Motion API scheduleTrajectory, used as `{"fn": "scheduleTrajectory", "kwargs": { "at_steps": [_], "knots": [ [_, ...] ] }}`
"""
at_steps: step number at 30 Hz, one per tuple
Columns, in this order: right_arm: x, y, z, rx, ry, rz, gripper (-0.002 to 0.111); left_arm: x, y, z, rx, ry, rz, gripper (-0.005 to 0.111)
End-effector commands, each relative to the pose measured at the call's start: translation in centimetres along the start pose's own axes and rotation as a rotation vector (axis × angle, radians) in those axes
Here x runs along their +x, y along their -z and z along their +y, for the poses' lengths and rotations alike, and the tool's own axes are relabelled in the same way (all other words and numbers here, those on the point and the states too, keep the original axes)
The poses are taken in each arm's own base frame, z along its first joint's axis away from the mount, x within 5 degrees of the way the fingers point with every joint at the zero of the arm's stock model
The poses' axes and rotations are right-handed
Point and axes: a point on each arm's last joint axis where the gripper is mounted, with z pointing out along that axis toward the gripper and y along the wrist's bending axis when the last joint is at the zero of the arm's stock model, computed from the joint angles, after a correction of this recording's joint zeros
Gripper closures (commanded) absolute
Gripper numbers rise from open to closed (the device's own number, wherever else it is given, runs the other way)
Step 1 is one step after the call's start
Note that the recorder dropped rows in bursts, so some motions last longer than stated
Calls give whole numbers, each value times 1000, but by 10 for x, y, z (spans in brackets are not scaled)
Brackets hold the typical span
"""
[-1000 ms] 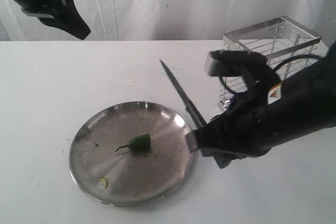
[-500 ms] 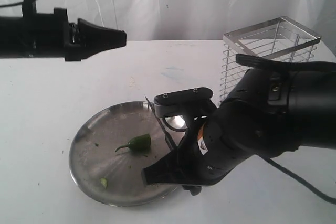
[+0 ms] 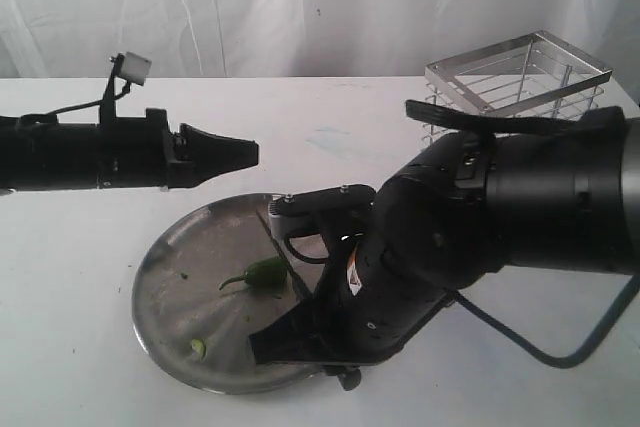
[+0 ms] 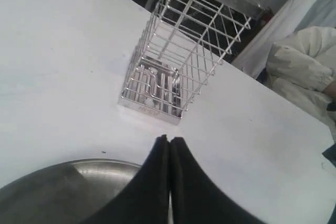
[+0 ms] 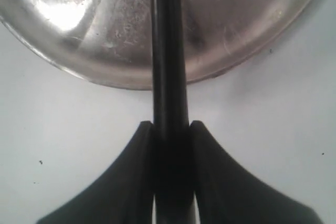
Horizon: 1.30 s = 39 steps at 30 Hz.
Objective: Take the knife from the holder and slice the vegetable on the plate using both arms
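Note:
The green pepper (image 3: 262, 272) lies in the middle of the steel plate (image 3: 150, 287), and a small cut slice (image 3: 198, 349) sits near the plate's front rim. My right gripper (image 3: 275, 339) is at the plate's near right rim, shut on the black knife (image 3: 283, 242). The blade runs across the plate just right of the pepper. In the right wrist view the knife (image 5: 169, 51) sticks out from between the gripper (image 5: 170, 125) fingers over the plate (image 5: 236, 24). My left gripper (image 3: 250, 154) hovers shut and empty above the plate's far side, pointing toward the wire holder (image 3: 520, 72).
The holder (image 4: 178, 51) stands empty on the white table at the back right. A black cable (image 3: 560, 347) trails from the right arm across the table. A white cloth hangs behind, and a pale jacket (image 4: 299, 72) lies beyond the table edge.
The left arm has swung in from the upper left and dropped lower over the plate's far side. The right arm has sunk toward the plate, bringing the knife blade close beside the pepper.

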Motion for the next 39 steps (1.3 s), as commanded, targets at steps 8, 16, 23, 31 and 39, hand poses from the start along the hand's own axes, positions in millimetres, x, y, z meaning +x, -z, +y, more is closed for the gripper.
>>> {"fn": "scheduleTrajectory", "kwargs": {
  "at_steps": [8, 16, 23, 31, 39],
  "knots": [
    [-3, -20, -1, 32, 0, 18, 108, 32, -25, 10, -11, -22, 81, 107],
    [-5, -20, -1, 33, 0, 5, 108, 56, -31, 23, -25, 16, 130, 107],
    [-5, -20, -1, 33, 0, 5, 108, 68, -33, 29, -30, 26, 154, 107],
    [-5, -21, -1, 30, 0, -1, 108, 75, -33, 37, -132, 54, 223, 107],
    [-3, -34, -2, 46, -1, 31, 108, 77, -34, 37, -154, 61, 244, 107]
  ]
}}
